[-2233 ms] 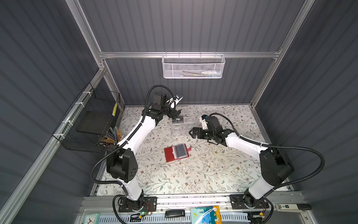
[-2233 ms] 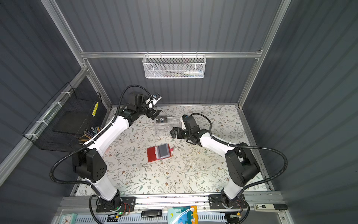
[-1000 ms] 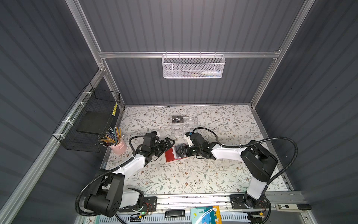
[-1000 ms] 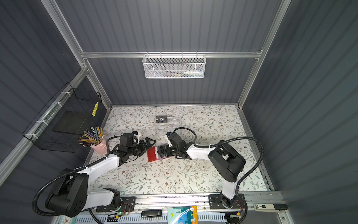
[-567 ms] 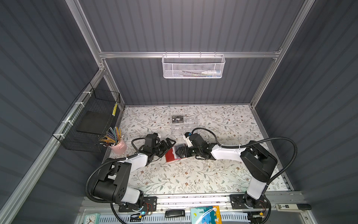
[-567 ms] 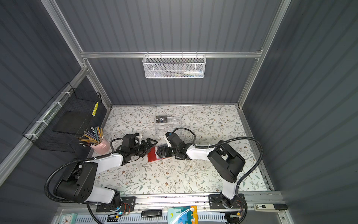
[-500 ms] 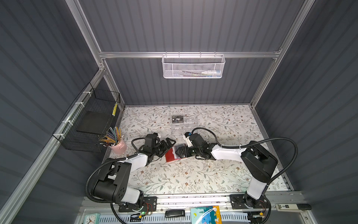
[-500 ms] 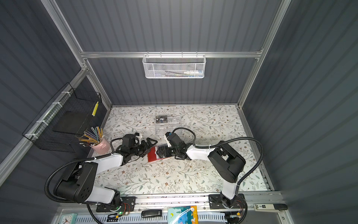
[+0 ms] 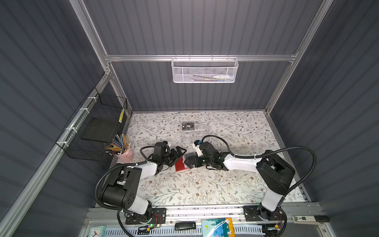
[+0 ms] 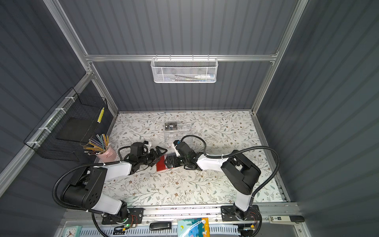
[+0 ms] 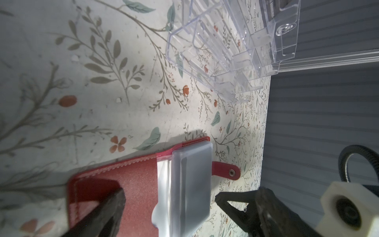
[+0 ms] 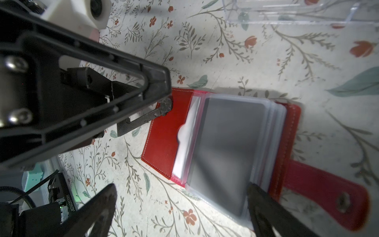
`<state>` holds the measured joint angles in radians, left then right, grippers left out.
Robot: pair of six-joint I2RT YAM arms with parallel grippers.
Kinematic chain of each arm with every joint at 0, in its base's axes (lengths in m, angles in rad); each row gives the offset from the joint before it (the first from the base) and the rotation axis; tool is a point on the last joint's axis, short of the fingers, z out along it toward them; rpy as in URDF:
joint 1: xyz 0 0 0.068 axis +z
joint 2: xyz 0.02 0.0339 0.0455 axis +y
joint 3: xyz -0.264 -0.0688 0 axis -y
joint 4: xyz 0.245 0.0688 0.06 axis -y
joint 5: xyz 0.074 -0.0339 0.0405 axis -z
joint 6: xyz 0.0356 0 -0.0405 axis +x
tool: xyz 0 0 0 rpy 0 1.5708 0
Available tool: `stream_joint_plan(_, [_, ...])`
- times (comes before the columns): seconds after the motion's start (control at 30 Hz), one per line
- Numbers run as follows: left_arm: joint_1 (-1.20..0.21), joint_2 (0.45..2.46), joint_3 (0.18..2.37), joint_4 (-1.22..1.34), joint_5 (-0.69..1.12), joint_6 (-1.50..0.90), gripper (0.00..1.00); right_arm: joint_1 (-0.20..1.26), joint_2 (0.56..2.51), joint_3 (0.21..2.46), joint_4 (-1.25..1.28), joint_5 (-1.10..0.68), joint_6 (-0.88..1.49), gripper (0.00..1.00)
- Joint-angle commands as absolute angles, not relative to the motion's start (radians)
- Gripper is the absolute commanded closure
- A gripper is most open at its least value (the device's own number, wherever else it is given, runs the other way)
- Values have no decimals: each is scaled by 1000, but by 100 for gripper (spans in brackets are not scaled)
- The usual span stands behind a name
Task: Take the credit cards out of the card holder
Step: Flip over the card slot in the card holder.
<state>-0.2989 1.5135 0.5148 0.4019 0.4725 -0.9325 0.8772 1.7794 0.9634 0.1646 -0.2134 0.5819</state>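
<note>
The red card holder (image 9: 180,165) (image 10: 160,165) lies open on the floral table, its strap tab (image 11: 225,171) spread out flat. A greyish credit card (image 12: 225,143) (image 11: 192,180) sits in the top clear sleeve. A black "Vip" credit card (image 9: 188,126) (image 10: 171,126) lies on the clear organizer at the back. My left gripper (image 11: 168,200) (image 9: 177,156) is open and straddles the holder, one finger (image 12: 164,106) on the red cover's corner. My right gripper (image 12: 181,187) (image 9: 187,162) is open too, with one fingertip (image 12: 253,189) at the edge of the sleeve stack.
A clear acrylic organizer (image 9: 196,134) (image 11: 215,51) stands just behind the holder. A pink cup of pencils (image 9: 125,153) is at the left edge under a black wire basket (image 9: 96,127). A white mesh basket (image 9: 205,70) hangs on the back wall.
Both arms have come down from the organizer at the back to the card holder. In the last half second the grippers have hardly moved, and both stay open.
</note>
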Motion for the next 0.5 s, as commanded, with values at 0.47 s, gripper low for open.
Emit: stream_joint_plan(0.47, [-278, 1551, 479, 419, 493, -921, 0, 895, 1826, 988, 169, -205, 586, 1])
